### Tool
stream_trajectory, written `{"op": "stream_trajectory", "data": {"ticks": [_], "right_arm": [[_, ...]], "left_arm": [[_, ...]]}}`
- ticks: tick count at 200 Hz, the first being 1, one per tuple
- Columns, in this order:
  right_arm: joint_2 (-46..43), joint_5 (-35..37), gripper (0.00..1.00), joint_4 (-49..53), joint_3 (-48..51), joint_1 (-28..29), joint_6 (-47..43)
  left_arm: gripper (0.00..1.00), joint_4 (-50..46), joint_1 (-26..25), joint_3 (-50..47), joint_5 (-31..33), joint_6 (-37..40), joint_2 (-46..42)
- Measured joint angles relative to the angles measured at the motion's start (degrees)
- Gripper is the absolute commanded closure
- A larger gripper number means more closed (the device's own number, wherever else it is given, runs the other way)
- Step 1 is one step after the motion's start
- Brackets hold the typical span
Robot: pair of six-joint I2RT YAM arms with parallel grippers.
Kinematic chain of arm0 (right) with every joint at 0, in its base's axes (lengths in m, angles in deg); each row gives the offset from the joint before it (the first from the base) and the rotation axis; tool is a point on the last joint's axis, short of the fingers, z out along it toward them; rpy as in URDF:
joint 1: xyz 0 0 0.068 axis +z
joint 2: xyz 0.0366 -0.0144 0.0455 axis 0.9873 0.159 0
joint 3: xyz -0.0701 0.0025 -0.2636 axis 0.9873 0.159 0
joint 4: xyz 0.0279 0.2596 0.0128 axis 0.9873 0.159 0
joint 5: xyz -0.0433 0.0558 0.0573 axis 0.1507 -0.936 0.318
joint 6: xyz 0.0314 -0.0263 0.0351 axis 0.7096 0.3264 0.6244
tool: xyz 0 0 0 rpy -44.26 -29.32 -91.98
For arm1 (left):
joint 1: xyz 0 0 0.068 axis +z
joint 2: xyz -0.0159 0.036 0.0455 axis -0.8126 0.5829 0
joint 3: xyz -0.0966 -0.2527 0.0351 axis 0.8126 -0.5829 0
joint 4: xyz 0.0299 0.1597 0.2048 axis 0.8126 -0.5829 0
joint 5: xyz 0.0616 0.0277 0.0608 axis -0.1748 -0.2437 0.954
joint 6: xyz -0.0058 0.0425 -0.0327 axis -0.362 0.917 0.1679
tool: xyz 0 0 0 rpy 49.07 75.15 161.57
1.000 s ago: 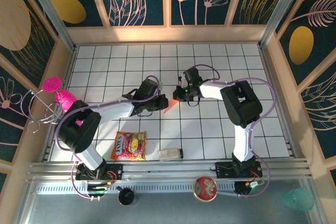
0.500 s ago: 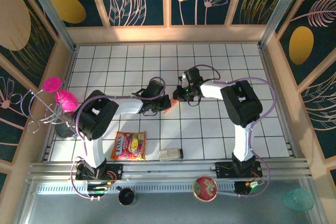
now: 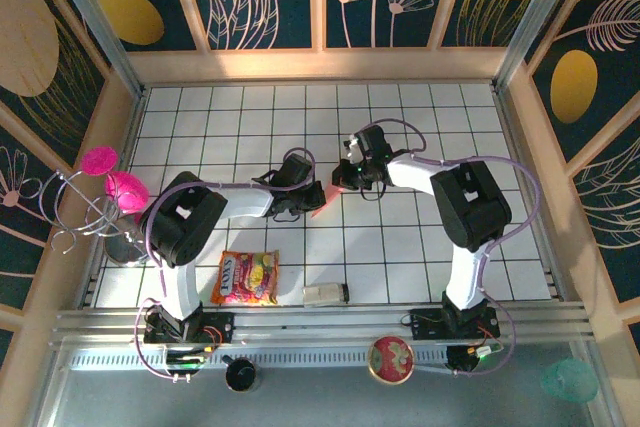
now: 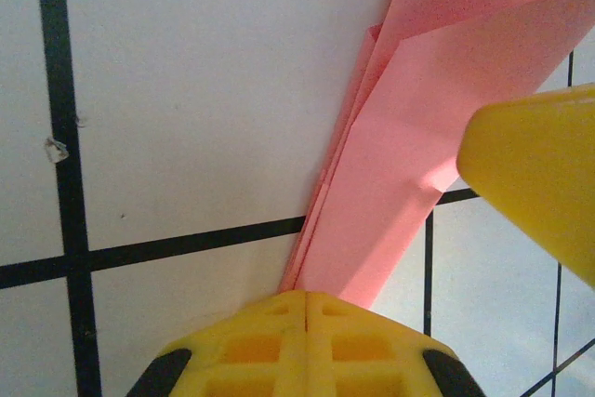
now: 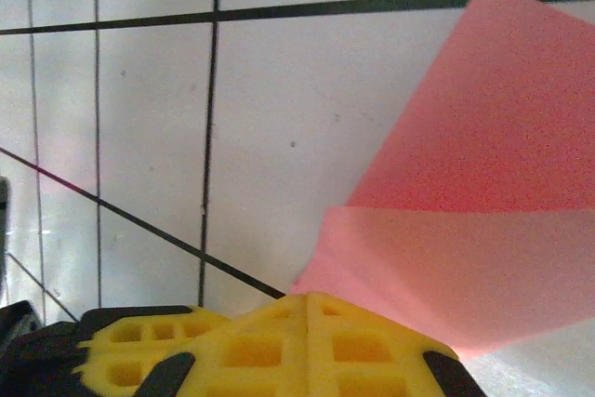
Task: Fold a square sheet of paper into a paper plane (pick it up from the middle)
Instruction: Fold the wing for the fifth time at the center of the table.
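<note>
Left hand (image 3: 308,194) and right hand (image 3: 345,175) meet near the middle of the tiled counter (image 3: 420,247), tips close together and the pink paper (image 3: 319,199) between them.

Left hand: fingers pressed shut, no gap. In the left wrist view the hand (image 4: 307,299) has the pink paper (image 4: 409,118) pinched at its tips. The paper is folded into a few layers, narrow at the tips and fanning wider away from the hand, up and to the right. A yellow finger (image 4: 539,174) sits to the right of the hand, over the paper's right edge; it looks like the other hand's.

Right hand: also closed. In the right wrist view the hand (image 5: 307,299) grips a corner of the pink paper (image 5: 483,192). The paper spreads up and to the right of the tips, with a paler flap nearest the hand and a darker panel beyond it. Bare tiles lie left of the hand.

The paper is low over the counter; whether it touches, I cannot tell.

A snack packet (image 3: 245,278) lies on the near side of the left hand, well apart from it. A small white box (image 3: 325,294) is just to the packet's right. Pink round pieces on wire loops (image 3: 110,187) are far out to the left.
</note>
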Motion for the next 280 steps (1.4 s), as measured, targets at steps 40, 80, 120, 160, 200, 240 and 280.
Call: {"op": "stream_trajectory", "data": {"ticks": [40, 80, 120, 160, 200, 240, 280], "right_arm": [[1.49, 0.44, 0.98, 0.26, 1.16, 0.24, 0.00], [3.67, 0.00, 0.98, 0.31, -0.79, 0.00, -0.22], [5.99, -3.80, 0.98, 1.18, -3.15, -2.12, -0.22], [8.37, -7.41, 0.98, 1.27, -5.53, -7.13, -0.24], [10.36, -6.95, 0.97, 1.33, -8.79, -13.09, -0.66], [10.38, -2.99, 0.95, 1.14, -9.90, -16.70, -1.57], [3.43, 2.19, 0.81, 1.33, -5.25, -16.57, -1.84]], "left_arm": [[1.00, -0.20, -0.02, 0.07, 0.09, -0.17, 0.00], [1.00, -0.46, 0.00, 0.11, 0.37, -0.17, 0.00], [1.00, -0.22, 0.00, 0.07, 1.68, -0.15, 0.00], [1.00, 1.51, 0.00, -0.76, 2.01, -0.15, 0.00], [1.00, 1.97, 0.00, -0.94, 2.01, -0.15, 0.00], [0.96, 0.61, 0.00, -0.52, 1.99, 0.33, -0.37], [0.74, -5.03, 0.00, 1.11, 1.88, 1.27, -3.15]]}}
